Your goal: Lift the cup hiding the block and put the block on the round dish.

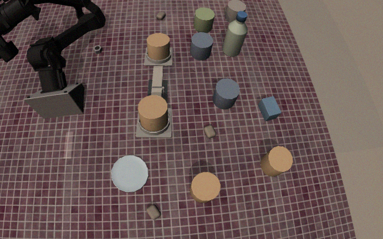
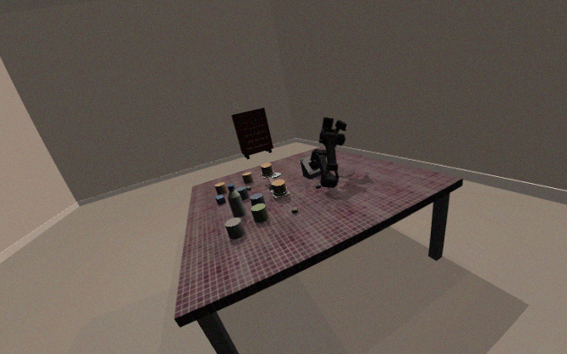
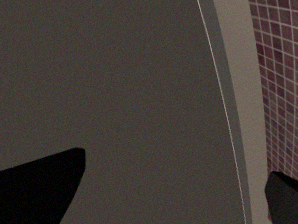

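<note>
You can see two loose orange cups (image 1: pixel 205 187) (image 1: pixel 276 160), two grey-blue cylinders (image 1: pixel 201 45) (image 1: pixel 225 93), a green one (image 1: pixel 204 19), a bottle (image 1: pixel 234 34), and a blue cube (image 1: pixel 269 108).

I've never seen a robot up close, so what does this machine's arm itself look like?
A matte black jointed arm of chunky rounded segments rises from a grey wedge-shaped base. Its tool ends in two dark tapered fingers. No cables or markings are visible.
</note>
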Robot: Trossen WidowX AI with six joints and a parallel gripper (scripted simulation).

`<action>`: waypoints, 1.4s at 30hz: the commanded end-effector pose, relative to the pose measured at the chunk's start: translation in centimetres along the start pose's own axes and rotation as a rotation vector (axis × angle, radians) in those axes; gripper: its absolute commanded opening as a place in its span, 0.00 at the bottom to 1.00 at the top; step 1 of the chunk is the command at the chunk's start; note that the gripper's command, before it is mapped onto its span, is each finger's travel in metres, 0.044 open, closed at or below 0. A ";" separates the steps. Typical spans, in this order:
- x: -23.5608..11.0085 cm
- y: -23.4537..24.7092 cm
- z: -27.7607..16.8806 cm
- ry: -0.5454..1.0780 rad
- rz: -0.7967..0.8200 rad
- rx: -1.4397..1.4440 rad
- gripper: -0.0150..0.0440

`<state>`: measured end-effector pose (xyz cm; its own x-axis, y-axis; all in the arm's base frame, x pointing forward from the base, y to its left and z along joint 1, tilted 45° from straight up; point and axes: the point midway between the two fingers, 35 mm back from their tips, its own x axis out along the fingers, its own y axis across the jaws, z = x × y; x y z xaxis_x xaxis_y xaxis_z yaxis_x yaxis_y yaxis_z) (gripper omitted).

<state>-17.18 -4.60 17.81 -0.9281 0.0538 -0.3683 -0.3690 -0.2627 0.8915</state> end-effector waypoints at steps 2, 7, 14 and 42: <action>0.0 0.0 -0.2 0.011 -0.005 -0.019 1.00; -0.2 -0.3 -1.8 0.095 -0.036 -0.161 1.00; -0.6 -0.8 -4.0 0.221 -0.071 -0.366 1.00; -4.9 -4.2 -11.5 0.774 -0.083 -1.157 1.00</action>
<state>-11.34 -14.17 13.16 -0.5556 -0.3206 -0.7672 0.0978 -0.9415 0.3226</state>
